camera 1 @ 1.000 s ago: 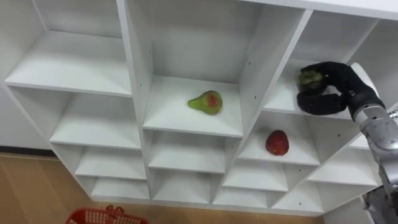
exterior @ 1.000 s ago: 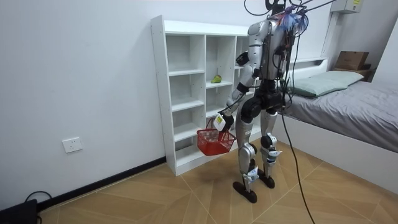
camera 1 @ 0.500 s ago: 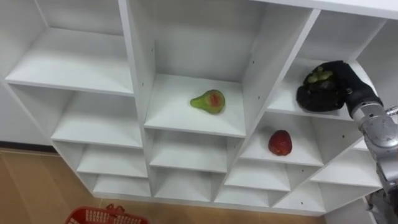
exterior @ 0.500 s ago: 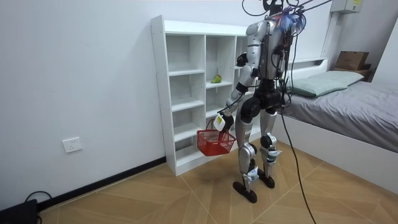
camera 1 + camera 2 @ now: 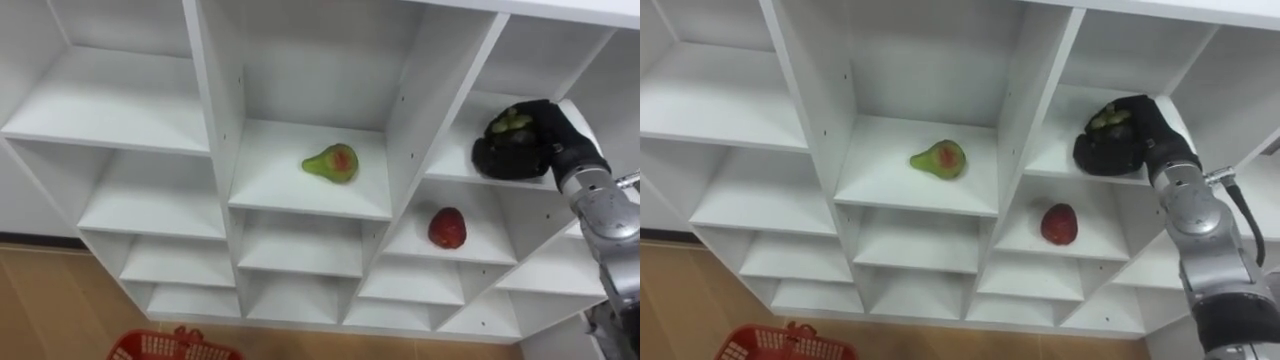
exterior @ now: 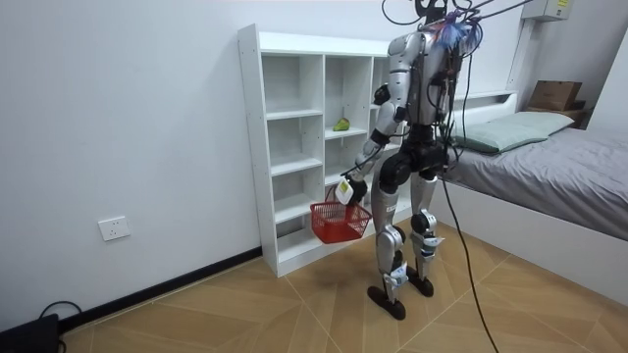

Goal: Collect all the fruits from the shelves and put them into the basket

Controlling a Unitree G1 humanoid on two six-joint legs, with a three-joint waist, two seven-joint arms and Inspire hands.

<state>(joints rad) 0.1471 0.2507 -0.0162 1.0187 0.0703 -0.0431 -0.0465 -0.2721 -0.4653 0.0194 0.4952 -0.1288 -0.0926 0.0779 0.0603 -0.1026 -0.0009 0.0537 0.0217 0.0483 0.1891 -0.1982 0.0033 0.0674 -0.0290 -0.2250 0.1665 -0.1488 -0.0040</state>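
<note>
A dark fruit with a green cap (image 5: pixel 508 122) lies on the upper right shelf of the white closet (image 5: pixel 412 120), and my right hand (image 5: pixel 527 148) is shut on it inside that compartment. A green pear with a red patch (image 5: pixel 332 163) rests on the middle shelf. One shelf below my right hand sits a red fruit (image 5: pixel 446 228). The red basket (image 5: pixel 170 347) hangs low at the left, in front of the bottom shelves. In the room view my left hand (image 6: pixel 345 188) is shut on the handle of the basket (image 6: pixel 339 222). I stand upright facing the closet (image 6: pixel 294 147).
The closet's other compartments hold nothing. A bed (image 6: pixel 549 176) stands close behind me at the room view's right, with a cardboard box (image 6: pixel 555 94) beyond it. Wooden floor (image 6: pixel 245 304) spreads open toward the room view's left.
My right hand's fingers have curled tighter over the dark fruit on the upper right shelf. The basket hangs as before. The pear and the red fruit have not moved.
</note>
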